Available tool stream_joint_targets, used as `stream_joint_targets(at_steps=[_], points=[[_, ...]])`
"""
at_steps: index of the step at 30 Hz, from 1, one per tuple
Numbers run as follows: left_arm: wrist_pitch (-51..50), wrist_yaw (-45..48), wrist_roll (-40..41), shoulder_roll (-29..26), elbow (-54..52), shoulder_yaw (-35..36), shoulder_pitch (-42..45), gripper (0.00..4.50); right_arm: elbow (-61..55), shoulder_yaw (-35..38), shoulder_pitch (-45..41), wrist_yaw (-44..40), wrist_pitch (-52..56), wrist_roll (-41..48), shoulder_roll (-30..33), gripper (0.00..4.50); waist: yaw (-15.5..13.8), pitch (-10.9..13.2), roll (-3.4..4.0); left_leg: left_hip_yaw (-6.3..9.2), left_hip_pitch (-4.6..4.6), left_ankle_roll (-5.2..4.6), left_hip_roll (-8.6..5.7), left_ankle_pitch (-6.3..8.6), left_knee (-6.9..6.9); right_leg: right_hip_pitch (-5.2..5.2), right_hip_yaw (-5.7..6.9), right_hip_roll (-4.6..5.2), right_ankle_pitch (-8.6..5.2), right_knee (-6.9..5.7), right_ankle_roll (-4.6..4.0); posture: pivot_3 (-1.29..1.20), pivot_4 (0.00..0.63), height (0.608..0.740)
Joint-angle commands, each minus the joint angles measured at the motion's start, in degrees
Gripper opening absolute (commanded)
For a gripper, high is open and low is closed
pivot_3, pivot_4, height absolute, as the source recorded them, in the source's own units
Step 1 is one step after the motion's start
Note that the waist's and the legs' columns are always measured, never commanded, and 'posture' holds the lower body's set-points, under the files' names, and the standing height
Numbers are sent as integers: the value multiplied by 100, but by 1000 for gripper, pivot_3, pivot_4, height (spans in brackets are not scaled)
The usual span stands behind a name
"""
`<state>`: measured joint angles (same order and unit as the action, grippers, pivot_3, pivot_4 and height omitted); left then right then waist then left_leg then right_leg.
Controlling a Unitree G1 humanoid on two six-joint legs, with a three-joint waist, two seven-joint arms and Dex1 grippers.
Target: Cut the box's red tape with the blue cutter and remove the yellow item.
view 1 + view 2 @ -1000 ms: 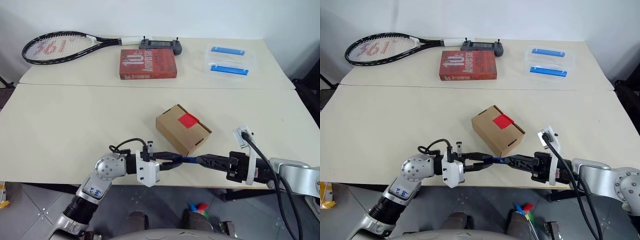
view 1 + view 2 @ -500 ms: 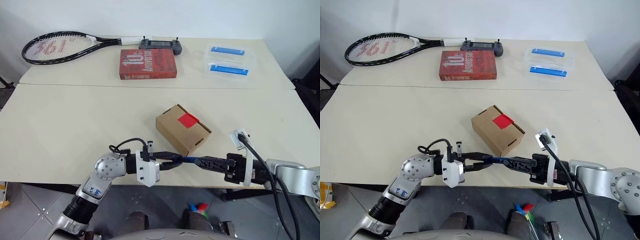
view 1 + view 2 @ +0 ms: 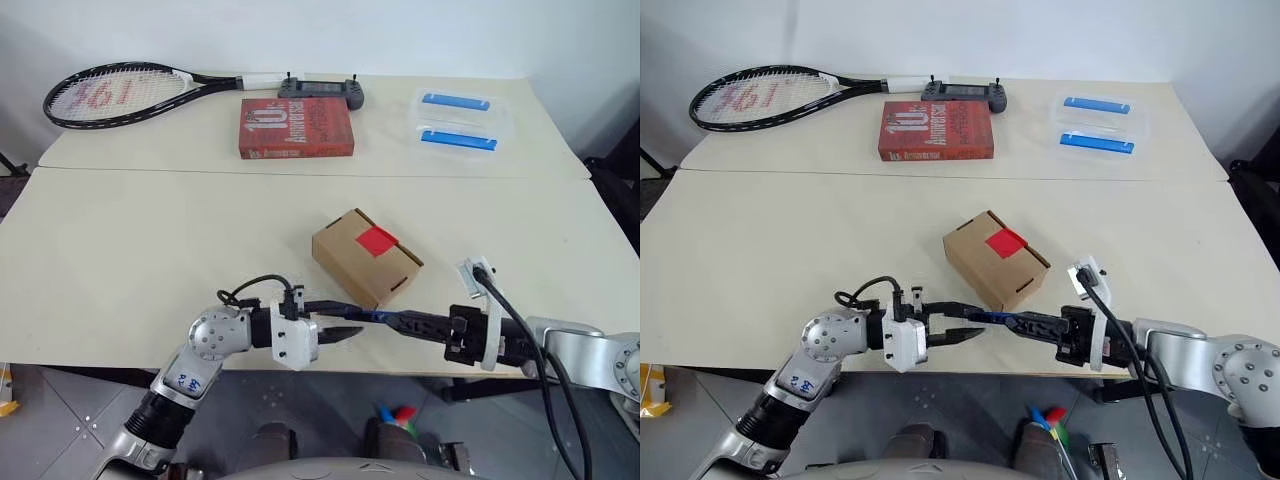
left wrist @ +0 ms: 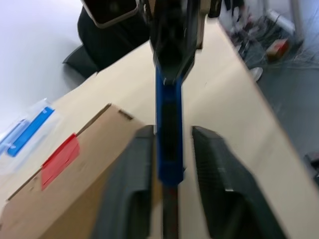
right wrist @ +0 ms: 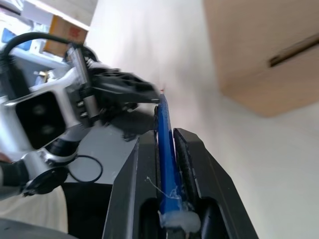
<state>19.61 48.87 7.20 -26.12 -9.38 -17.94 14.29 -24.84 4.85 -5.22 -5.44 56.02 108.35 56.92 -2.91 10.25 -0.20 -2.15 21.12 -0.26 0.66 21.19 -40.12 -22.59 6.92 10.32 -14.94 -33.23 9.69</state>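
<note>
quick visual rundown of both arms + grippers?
Both arms have silver-grey metal shells with rounded joints. The left arm carries small blue markings and a looping black cable near the wrist. Each wrist has a white plastic mount. The left gripper and right gripper each have two slim black fingers. A thick black cable trails along the right arm.

Both arms reach in over the table's (image 3: 120, 250) near edge and point at each other, roughly level, tip to tip. The left pincer (image 3: 345, 323) extends toward the robot's right from a white wrist block; its two black fingers (image 4: 130, 189) stand apart, one on each side of the blue cutter (image 4: 168, 134) with a gap showing at both. The right pincer (image 3: 1025, 322) points toward the robot's left, its fingers (image 5: 192, 164) pressed closed on the cutter's shaft. A black cable loops over each wrist.
</note>
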Motion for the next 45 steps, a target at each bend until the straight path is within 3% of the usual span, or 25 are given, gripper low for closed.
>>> stream_joint_targets(at_steps=[1, 5, 11, 15, 20, 25, 27, 32, 37, 39, 41, 45], points=[[-1592, 366, 1526, -558, -871, 497, -331, 2343, -263, 1131, 455, -830, 456, 390, 564, 137, 3, 2, 3, 1, 6, -1, 0, 1, 0, -3, 0, 0, 0, 1, 0, 0, 150, 740], [-2726, 539, 2420, -1184, -1066, 1159, -537, 2343, -373, 2211, 1158, -1483, 961, 415, 969, 137, 3, 3, 5, 2, -1, 0, 8, 2, 3, -1, 4, -6, 0, 0, 0, 0, 150, 740], [-3350, 908, 2631, -1669, -229, 1848, -695, 2343, -402, 4092, 2184, -1941, 1338, -259, 816, 137, -21, 3, 6, -2, 2, -2, 5, 7, 2, 2, -1, -9, 0, 13, -1, 0, 150, 740], [-3169, 936, 2340, -1424, 447, 1844, -526, 1474, -204, 5339, 2726, -2532, 1380, -1388, 560, 137, -55, 3, 6, -4, 5, -4, 3, 11, 5, 2, -3, -11, 0, 24, -1, 0, 150, 740], [-3218, 926, 2191, -1088, 817, 1788, -245, 14, 57, 6084, 3312, -3545, 882, -2873, 251, 137, -46, 3, 6, -10, 4, -8, 3, 22, 8, 2, -2, -12, 1, 28, 1, 0, 150, 740], [-2997, 898, 1878, -769, 1098, 1649, 535, 0, 187, 6057, 3127, -3975, 483, -3599, 417, 137, -1, 2, 7, -17, -4, -4, 4, 22, 7, 2, -6, -12, 2, 25, 2, 0, 150, 740], [-3182, 908, 1726, -443, 1298, 1352, 1499, 0, 198, 5839, 2618, -3780, 835, -3247, 1138, 137, -4, 10, 20, -20, -5, -3, 3, 18, 0, 4, -9, -12, 2, 20, 3, 0, 150, 740], [-3947, 1032, 1633, -54, 1727, 969, 2646, 0, 524, 4693, 1080, -2854, 904, -2361, 2068, 137, 54, 12, 15, -24, -8, -6, 8, -5, -3, 8, -17, -15, 39, 29, 3, 0, 150, 740], [-3980, 947, 957, 127, 2258, 491, 3328, 0, 782, 2796, -414, -1650, 619, -1682, 2978, 137, 147, 23, 22, -31, 8, -5, 6, 0, 6, -12, -4, -15, 42, 32, 9, 0, 150, 740], [-4061, 847, 731, 114, 2333, 402, 3414, 0, 747, 1656, -1560, -1314, 560, -1631, 2976, 137, 154, 29, 12, -32, 16, -5, 9, -1, 8, -19, 4, -13, 42, 36, 10, 0, 150, 740], [-4185, 741, 634, 136, 2356, 415, 3435, 0, 837, 694, -2859, -1043, 787, -1803, 2509, 137, 175, 32, 10, -34, 18, -3, 10, 1, 9, -21, 7, -13, 43, 43, 10, 0, 150, 740], [-4358, 722, 560, 200, 2335, 384, 3449, 0, 1304, -478, -4648, -946, 1439, -2440, 1549, 137, 147, 36, 19, -22, 35, -2, 13, 2, 1, -24, 29, -13, 44, 50, 12, 0, 150, 740]])
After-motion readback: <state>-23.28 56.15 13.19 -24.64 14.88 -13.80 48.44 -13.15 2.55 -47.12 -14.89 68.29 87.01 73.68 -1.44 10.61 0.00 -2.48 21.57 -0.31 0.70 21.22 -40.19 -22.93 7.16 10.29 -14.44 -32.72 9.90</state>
